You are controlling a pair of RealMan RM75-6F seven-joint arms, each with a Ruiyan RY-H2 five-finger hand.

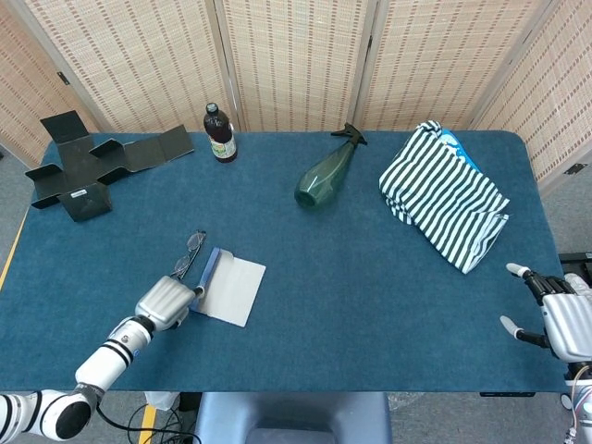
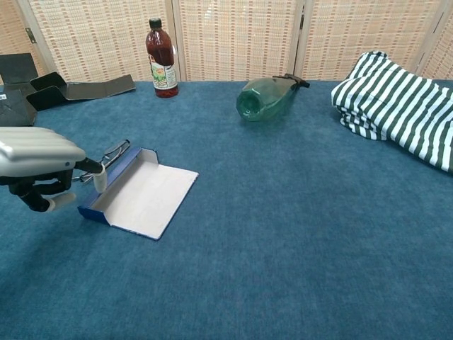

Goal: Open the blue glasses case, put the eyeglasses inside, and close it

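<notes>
The blue glasses case point(image 1: 227, 288) point(image 2: 141, 193) lies flat on the blue table point(image 1: 370, 296), its white face up and its blue wall along the left side. The eyeglasses point(image 1: 189, 252) point(image 2: 113, 151) lie just beyond that wall, close to the case. My left hand point(image 1: 165, 302) point(image 2: 37, 157) is at the case's near-left end. One fingertip touches the blue wall and the other fingers are curled in, holding nothing. My right hand point(image 1: 555, 316) hangs past the table's right edge with its fingers apart and nothing in it; the chest view does not show it.
A dark bottle point(image 1: 219, 134) point(image 2: 160, 60) stands at the back. A green spray bottle point(image 1: 324, 176) point(image 2: 265, 98) lies on its side mid-table. Striped cloth point(image 1: 444, 194) point(image 2: 400, 106) is piled at the back right, and black folded cardboard point(image 1: 83, 166) point(image 2: 42, 88) at the back left.
</notes>
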